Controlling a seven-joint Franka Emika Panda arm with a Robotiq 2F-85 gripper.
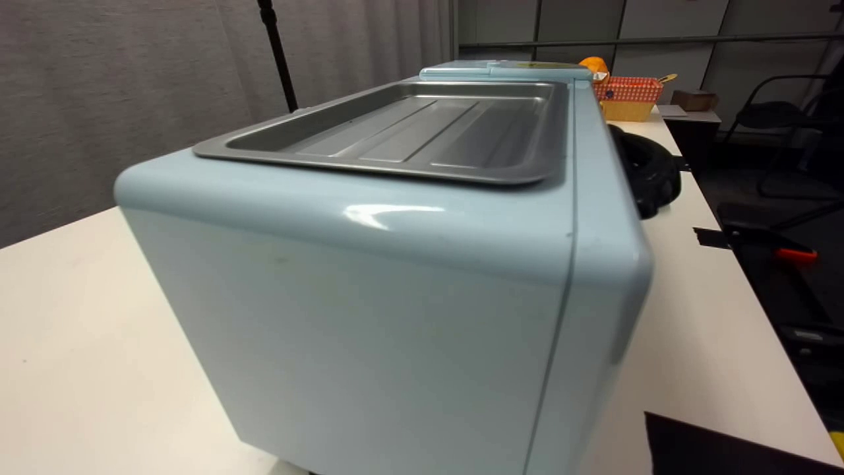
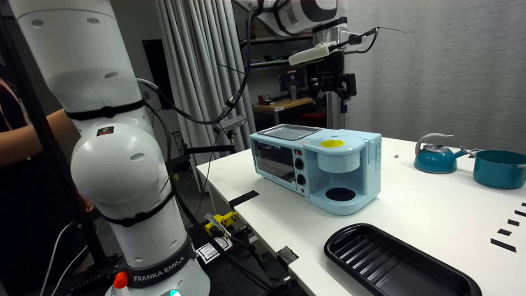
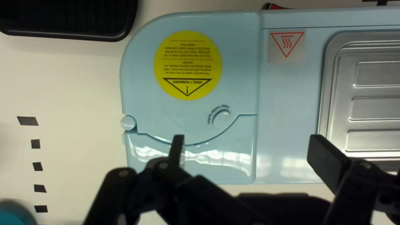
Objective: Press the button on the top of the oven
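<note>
Gripper: fingers stood spread wide apart with nothing held; hung above the oven, clear of its top
Button: round, pale blue, lettered "Filter holder button"; sat on the oven's top near the rounded end, apart from both fingers
Sticker: round, yellow, headed "KINDLY REMINDER"; lay just beside the button, upside down in the wrist view
Warning label: red triangle with wavy lines; lay between the sticker and the metal tray
Metal tray: grey, shallow, ribbed floor; rested on the oven's top, at the end away from the button
Oven: pale blue, glossy, box-shaped; stood upright on the white table beneath the gripper; front bore a glass door, two black dials and a red switch
Pan: black, long, ridged inside; lay near the oven's rounded end, by the table's edge
Tape marks: black, short; lay in a row on the table
Kettle: teal, pale handle; stood well apart from the oven
Pot: teal; stood just beside the kettle
Basket: red-and-white check over tan; stood beyond the oven in an exterior view
Curtain: grey; hung behind the table
Chair: black; stood in the dim background
</note>
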